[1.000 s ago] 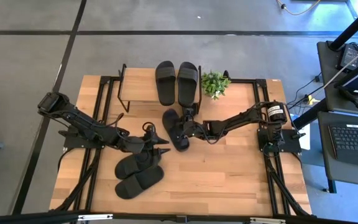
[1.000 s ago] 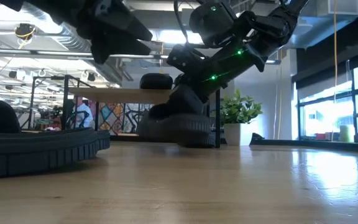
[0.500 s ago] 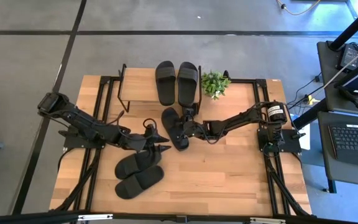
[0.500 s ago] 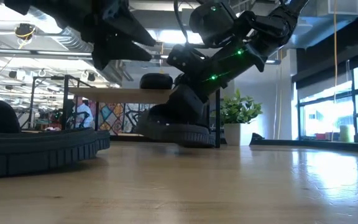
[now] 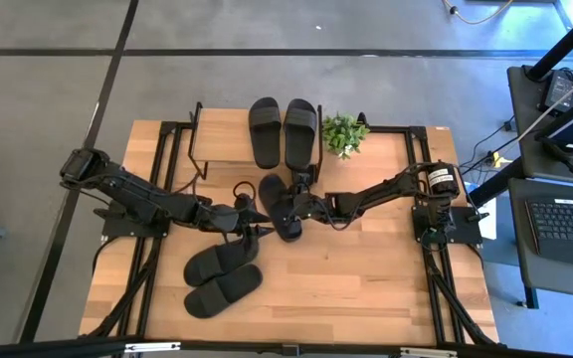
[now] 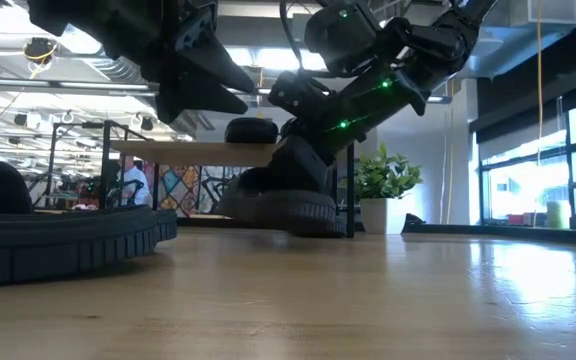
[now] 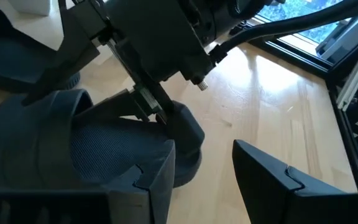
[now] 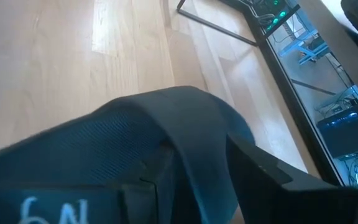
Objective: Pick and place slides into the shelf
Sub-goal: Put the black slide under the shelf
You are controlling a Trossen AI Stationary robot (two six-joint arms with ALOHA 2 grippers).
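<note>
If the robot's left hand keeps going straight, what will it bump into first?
Probably the slide that the right hand is holding just in front of the shelf. The left hand points at it from close by, though depth is hard to judge.

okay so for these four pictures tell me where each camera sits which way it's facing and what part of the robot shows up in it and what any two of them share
High view: above the table, facing straight down; both arms, the shelf, the slides.
Low view: at tabletop height, facing level across toward the room; both arms come in from above.
Left wrist view: on the left arm, facing past its own fingers at the right pincer.
Right wrist view: on the right arm, facing along its fingers, which are closed on the strap.
Shared: the held slide appears in all four.
</note>
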